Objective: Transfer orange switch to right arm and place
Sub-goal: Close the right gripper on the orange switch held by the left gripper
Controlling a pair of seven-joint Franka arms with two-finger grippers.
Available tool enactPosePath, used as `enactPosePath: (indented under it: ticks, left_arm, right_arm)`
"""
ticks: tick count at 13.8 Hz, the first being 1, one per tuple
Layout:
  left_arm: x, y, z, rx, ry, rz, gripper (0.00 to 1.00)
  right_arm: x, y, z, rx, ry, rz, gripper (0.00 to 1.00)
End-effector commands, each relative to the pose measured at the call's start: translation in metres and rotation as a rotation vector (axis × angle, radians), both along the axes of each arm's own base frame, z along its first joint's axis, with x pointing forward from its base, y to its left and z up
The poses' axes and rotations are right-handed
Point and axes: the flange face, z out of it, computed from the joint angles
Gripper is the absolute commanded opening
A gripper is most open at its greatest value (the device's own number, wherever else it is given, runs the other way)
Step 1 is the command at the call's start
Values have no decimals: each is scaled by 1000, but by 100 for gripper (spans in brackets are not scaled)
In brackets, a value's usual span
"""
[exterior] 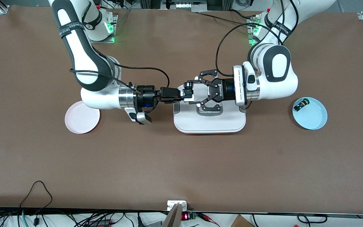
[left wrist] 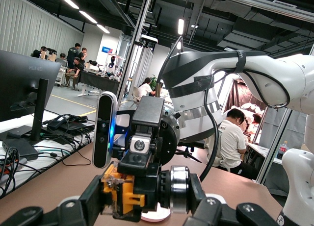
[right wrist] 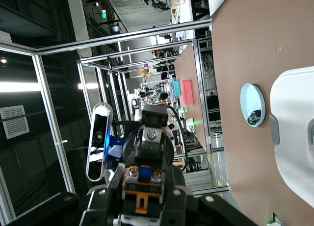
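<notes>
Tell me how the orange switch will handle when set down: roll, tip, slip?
Probably rigid: the orange switch shows no deformation clamped in the right tool over the white tray, the left tool still holding it too. Its round body may roll once released. Tiny, so likely light and easily knocked.

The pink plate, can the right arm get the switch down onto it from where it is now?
Probably yes: the pink plate lies bare beside the right arm. The right gripper is over the white tray, meeting the left gripper at the orange switch.
</notes>
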Motion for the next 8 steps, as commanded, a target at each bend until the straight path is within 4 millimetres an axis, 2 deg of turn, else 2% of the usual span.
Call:
enactPosePath:
  ticks: [1, 2, 4, 5, 6, 8]
  left_arm:
    - [-2, -6, 4, -26, 42, 19, 0]
    - [-2, -5, 5, -36, 50, 30, 0]
    - [-1, -4, 5, -42, 53, 46, 19]
    - [1, -2, 5, -50, 61, 76, 45]
    - [1, -2, 5, -53, 64, 81, 97]
    - [1, 0, 6, -55, 70, 85, 100]
  right_arm:
    - [4, 4, 5, 21, -113, 6, 23]
    - [5, 4, 5, 21, -127, 6, 23]
    - [4, 4, 5, 20, -130, 6, 23]
    - [4, 5, 4, 21, -133, 7, 23]
    - [5, 3, 2, 19, -130, 4, 23]
    - [4, 4, 2, 20, -150, 4, 20]
